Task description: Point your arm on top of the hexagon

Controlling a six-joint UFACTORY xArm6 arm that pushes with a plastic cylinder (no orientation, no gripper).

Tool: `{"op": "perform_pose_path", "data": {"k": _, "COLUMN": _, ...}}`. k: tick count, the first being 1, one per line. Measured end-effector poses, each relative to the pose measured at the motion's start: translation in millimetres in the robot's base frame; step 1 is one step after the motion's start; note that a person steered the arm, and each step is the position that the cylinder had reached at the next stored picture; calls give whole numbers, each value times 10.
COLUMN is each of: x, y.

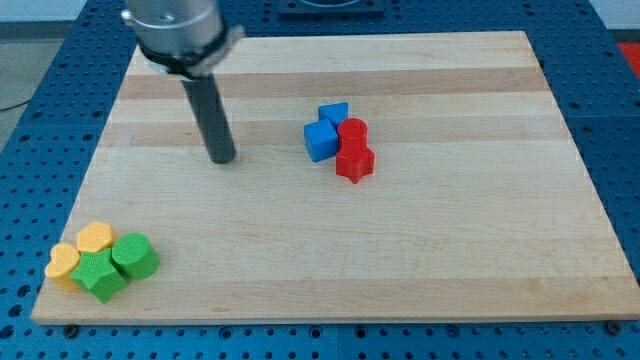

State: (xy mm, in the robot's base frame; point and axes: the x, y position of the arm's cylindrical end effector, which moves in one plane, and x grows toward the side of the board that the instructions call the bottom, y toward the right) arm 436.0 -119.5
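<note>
My tip (222, 158) rests on the wooden board (420, 250) in the upper left part of the view, with no block touching it. A yellow hexagon-like block (135, 256) sits in a cluster at the bottom left, far below and left of the tip. Beside it are a green star-like block (98, 274), a green round block and a yellow heart-shaped block (95, 238) (63, 264). To the right of the tip, near the middle of the board, stand two blue blocks (321, 139) (335, 113), a red round block (352, 130) and a red star-like block (354, 160).
The board lies on a blue perforated table (40, 90). The arm's grey body (178, 28) hangs over the board's top left edge.
</note>
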Motion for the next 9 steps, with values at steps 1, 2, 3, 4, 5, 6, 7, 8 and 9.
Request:
{"op": "perform_pose_path", "data": {"k": 1, "x": 180, "y": 319}}
{"op": "perform_pose_path", "data": {"k": 2, "x": 488, "y": 676}}
{"op": "perform_pose_path", "data": {"k": 3, "x": 886, "y": 696}}
{"op": "perform_pose_path", "data": {"k": 4, "x": 1394, "y": 647}}
{"op": "perform_pose_path", "data": {"k": 5, "x": 1716, "y": 547}}
{"op": "perform_pose_path", "data": {"k": 6, "x": 1738, "y": 545}}
{"op": "perform_pose_path", "data": {"k": 7, "x": 1368, "y": 491}}
{"op": "perform_pose_path", "data": {"k": 8, "x": 763, "y": 378}}
{"op": "perform_pose_path", "data": {"k": 9, "x": 510, "y": -41}}
